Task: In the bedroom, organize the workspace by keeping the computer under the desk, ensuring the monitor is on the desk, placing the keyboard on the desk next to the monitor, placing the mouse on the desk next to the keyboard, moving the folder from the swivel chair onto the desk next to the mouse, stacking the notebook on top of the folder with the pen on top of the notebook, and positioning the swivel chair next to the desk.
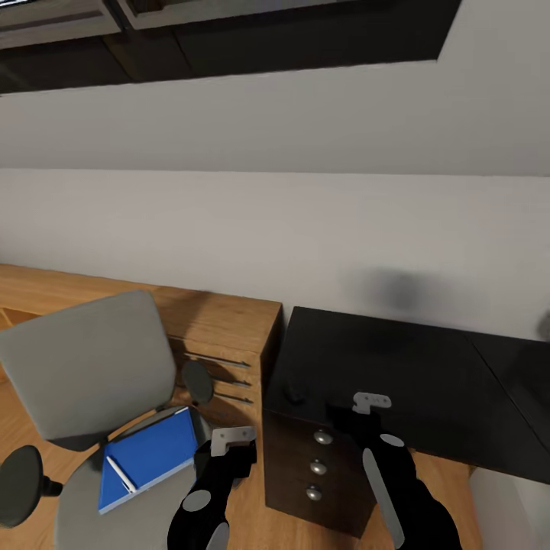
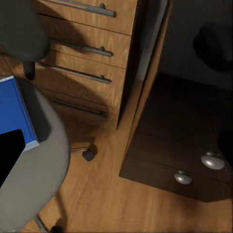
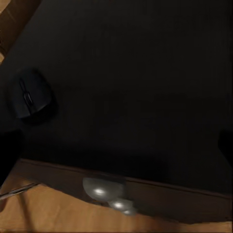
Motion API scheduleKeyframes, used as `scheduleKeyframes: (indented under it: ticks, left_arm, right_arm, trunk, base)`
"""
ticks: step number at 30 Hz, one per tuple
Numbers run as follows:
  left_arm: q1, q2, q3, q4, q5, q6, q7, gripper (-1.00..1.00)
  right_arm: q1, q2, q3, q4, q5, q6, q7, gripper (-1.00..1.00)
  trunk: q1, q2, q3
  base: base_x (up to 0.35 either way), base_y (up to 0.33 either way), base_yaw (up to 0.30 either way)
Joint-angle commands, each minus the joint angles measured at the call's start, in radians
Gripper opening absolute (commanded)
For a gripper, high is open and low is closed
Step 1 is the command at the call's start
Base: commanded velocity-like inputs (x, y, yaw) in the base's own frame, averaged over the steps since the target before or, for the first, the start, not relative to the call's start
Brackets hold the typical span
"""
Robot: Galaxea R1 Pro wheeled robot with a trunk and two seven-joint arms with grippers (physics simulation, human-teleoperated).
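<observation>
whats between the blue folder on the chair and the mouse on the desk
In the head view, the left gripper hangs between the folder and the mouse.

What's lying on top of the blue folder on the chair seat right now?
A thin whitish pen lies on the flat bright blue folder, which rests on the grey padded swivel chair's seat. No grey notebook shows there; whatever is beneath the folder is covered.

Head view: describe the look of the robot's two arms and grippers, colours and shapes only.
Both arms are glossy black with rounded casings. The left arm carries an oval grey patch, the right arm a long grey strip and a small oval. Each ends in a light grey bracket, above the left gripper and right gripper.
</observation>
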Motion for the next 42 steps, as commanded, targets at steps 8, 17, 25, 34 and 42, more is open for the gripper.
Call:
scheduleKeyframes:
  ticks: [8, 17, 25, 34, 42]
  left_arm:
    - [-0.001, 0.0, -0.001, -0.001, 0.01, 0.002, 0.01, 1.0]
    - [-0.001, 0.0, -0.002, -0.001, 0.01, 0.002, 0.009, 1.0]
    - [-0.001, 0.0, -0.001, -0.001, 0.01, 0.002, 0.009, 1.0]
    - [-0.001, 0.0, -0.001, -0.001, 0.01, 0.002, 0.009, 1.0]
    - [-0.001, 0.0, -0.002, -0.001, 0.01, 0.002, 0.009, 1.0]
  right_arm:
    - [-0.001, 0.0, 0.002, -0.001, -0.011, 0.004, -0.009, 1.0]
    - [-0.001, 0.0, 0.002, 0.001, -0.011, 0.004, -0.009, 1.0]
    - [-0.001, 0.0, 0.002, 0.002, -0.011, 0.001, -0.009, 1.0]
    - [-0.001, 0.0, 0.002, 0.002, -0.011, 0.0, -0.009, 1.0]
    - [-0.001, 0.0, 0.001, 0.003, -0.011, -0.002, -0.008, 1.0]
  trunk:
    - [0.0, -0.001, -0.001]
    - [0.0, -0.001, -0.001]
    - [0.0, -0.001, -0.001]
    - [0.0, -0.001, -0.001]
    - [0.0, -0.001, -0.001]
  base:
    - [-0.297, 0.0, -0.013]
    - [-0.332, 0.0, -0.001]
    - [-0.313, 0.101, -0.055]
    - [-0.124, 0.282, -0.239]
    - [-0.016, 0.164, -0.264]
